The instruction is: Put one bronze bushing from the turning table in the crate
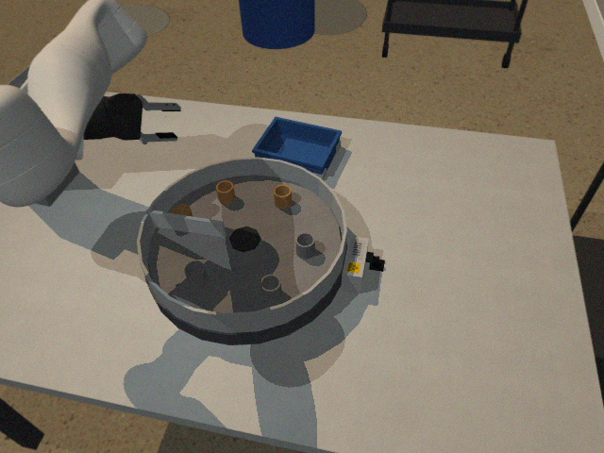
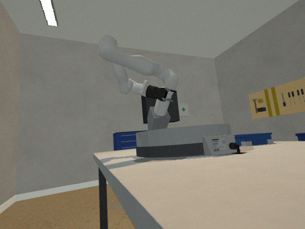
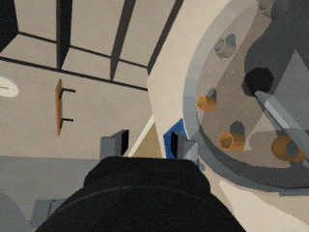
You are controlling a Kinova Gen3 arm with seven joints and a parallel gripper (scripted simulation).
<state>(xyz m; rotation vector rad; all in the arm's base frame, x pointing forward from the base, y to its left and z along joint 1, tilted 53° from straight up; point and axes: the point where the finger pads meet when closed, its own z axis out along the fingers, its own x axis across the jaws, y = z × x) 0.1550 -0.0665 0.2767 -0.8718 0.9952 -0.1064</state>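
The round grey turning table (image 1: pixel 242 248) sits in the middle of the white table. Three bronze bushings stand in its far half: one (image 1: pixel 225 192), one (image 1: pixel 282 196), and one (image 1: pixel 181 209) partly behind the grey divider bar (image 1: pixel 188 225). Grey bushings (image 1: pixel 305 244) (image 1: pixel 270 283) stand in the near half. The blue crate (image 1: pixel 297 142) lies just behind the turning table. My gripper (image 1: pixel 163 122) is open and empty, held level above the table's far left, apart from the turning table. It also shows in the side view (image 2: pixel 169 95) and the wrist view (image 3: pixel 150 145).
A black hub (image 1: pixel 243 239) sits at the turning table's centre. A small control box (image 1: pixel 363 257) with a black knob is fixed at its right side. A blue barrel (image 1: pixel 276 20) and a dark cart (image 1: pixel 451 22) stand on the floor behind the table.
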